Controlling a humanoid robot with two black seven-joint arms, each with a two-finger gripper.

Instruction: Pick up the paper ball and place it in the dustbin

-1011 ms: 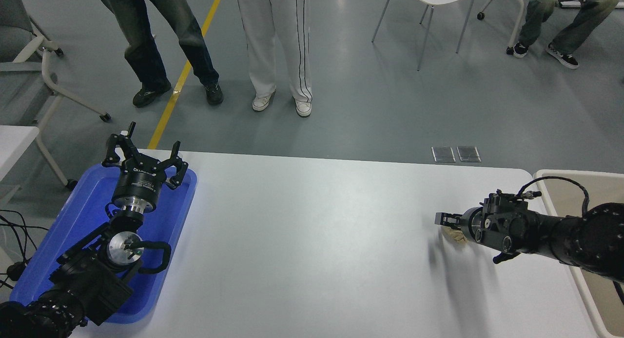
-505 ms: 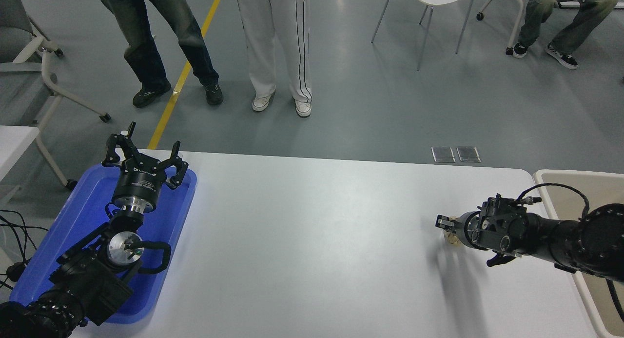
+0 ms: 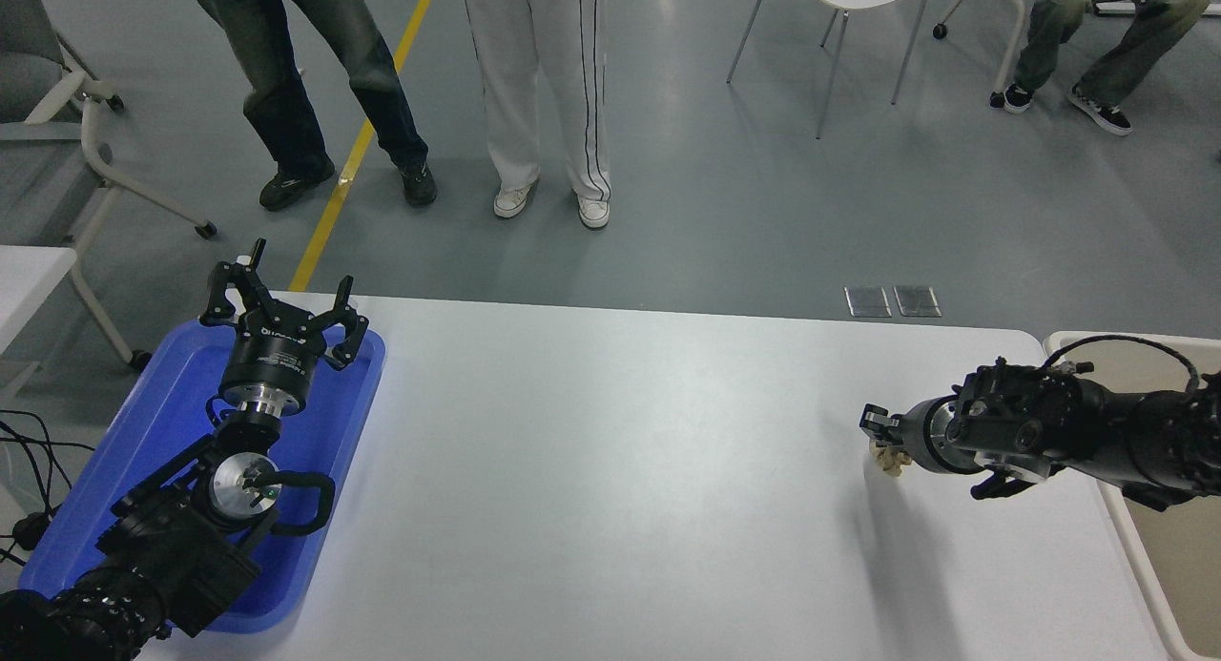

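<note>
The paper ball (image 3: 893, 461) is a small tan crumpled wad near the table's right end. It sits right under the tip of my right gripper (image 3: 879, 430), which looks shut on it, with most of the wad hidden by the fingers. The right arm reaches in from the right edge, passing over the dustbin (image 3: 1145, 575), whose cream rim and beige inside show at the far right. My left gripper (image 3: 283, 303) is parked open above the blue tray at the left.
A flat blue tray (image 3: 162, 423) lies on the table's left end beneath the left arm. Two people stand beyond the table's far edge, and a third sits at the top right beside a white chair (image 3: 839, 3).
The right arm has barely moved, its hand still low near the table. The gripper tip has shifted slightly right with the paper ball. The left arm has not moved.
</note>
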